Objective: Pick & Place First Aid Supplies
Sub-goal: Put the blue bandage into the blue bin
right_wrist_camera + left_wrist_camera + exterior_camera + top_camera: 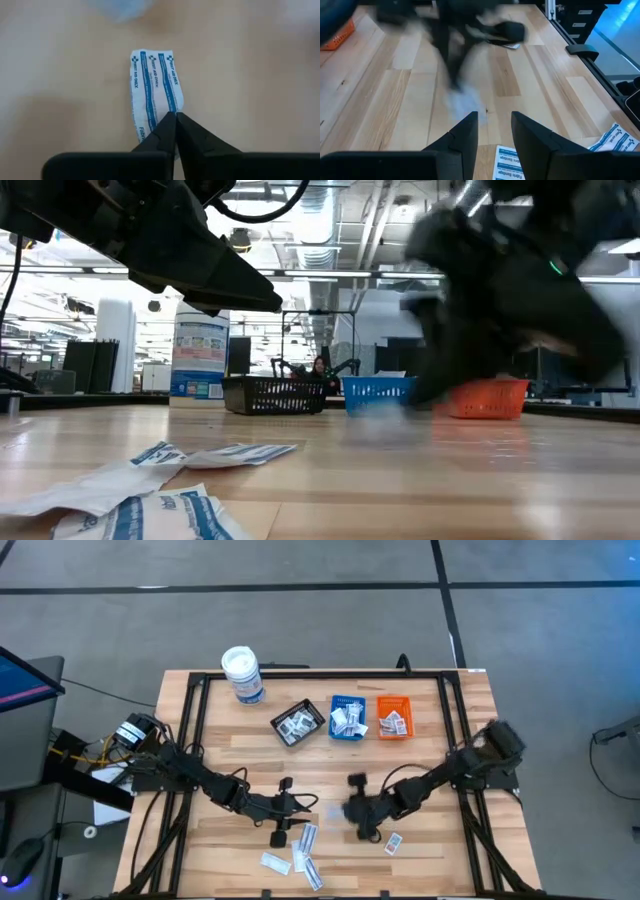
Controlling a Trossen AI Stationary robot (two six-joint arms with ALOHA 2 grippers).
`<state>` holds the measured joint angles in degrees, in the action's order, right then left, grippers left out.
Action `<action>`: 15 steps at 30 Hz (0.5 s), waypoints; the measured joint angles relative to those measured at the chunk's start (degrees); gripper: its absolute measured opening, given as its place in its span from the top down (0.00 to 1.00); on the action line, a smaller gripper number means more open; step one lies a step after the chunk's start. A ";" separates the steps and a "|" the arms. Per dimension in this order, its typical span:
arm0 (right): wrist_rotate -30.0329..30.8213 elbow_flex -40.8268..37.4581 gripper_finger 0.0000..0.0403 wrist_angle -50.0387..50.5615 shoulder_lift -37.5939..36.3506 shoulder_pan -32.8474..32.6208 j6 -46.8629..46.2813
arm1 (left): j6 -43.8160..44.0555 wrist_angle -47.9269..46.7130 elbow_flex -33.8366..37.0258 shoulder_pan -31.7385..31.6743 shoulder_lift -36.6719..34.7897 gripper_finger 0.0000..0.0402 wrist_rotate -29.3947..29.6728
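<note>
White packet (152,85) with blue print is pinched in my right gripper (175,122). My left gripper (495,132) hangs with fingers apart above other packets (300,855), grasping nothing.

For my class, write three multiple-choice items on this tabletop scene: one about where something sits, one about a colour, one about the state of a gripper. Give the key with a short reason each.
1. Where does the white canister stand?
A. At the far side of the table, left of the three trays
B. Between the two grippers
C. Inside the orange tray

2. What colour is the middle tray in the row?
A. Black
B. Blue
C. Orange

3. How is the right gripper set?
A. Wide open above a tray
B. Shut on a blue-striped packet
C. Shut on the canister

Key:
1 A: the high view shows it beyond and left of the black tray.
2 B: it lies between the black tray and the orange tray.
3 B: the right wrist view shows the fingertips together on the blue-striped packet.
</note>
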<state>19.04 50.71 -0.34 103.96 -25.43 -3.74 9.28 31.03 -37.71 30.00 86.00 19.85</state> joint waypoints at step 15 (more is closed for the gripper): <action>28.46 0.36 0.98 13.54 -18.35 24.28 2.37 | 0.00 0.15 0.00 -0.01 0.00 0.71 0.01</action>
<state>47.50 51.06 13.20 85.61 -1.16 -1.37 9.28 31.17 -37.71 30.00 86.00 19.86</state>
